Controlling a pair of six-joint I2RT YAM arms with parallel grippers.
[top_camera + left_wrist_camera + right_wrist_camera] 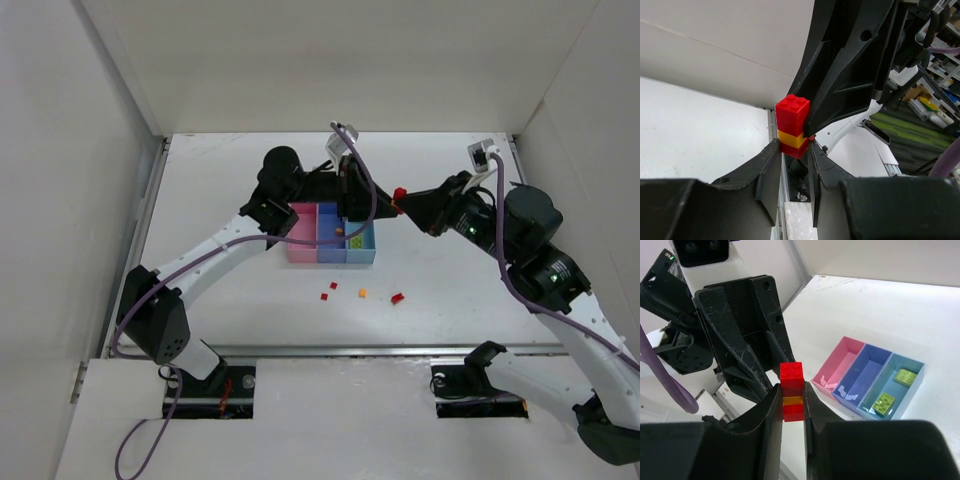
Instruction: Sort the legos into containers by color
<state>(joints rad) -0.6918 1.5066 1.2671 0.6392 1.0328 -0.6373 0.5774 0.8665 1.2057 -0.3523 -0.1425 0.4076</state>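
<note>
A small stack of legos, red on top, orange in the middle and red below, hangs in the air between my two grippers, to the right of the bins. My left gripper is shut on one end of the stack. My right gripper is shut on its other end. In the top view the left gripper and the right gripper meet tip to tip. The pink bin, blue-violet bin and light blue bin stand in a row. Two yellow-green bricks lie in the light blue bin.
Loose legos lie on the table in front of the bins: two small red ones, an orange one and another red one. White walls enclose the table at the back and sides.
</note>
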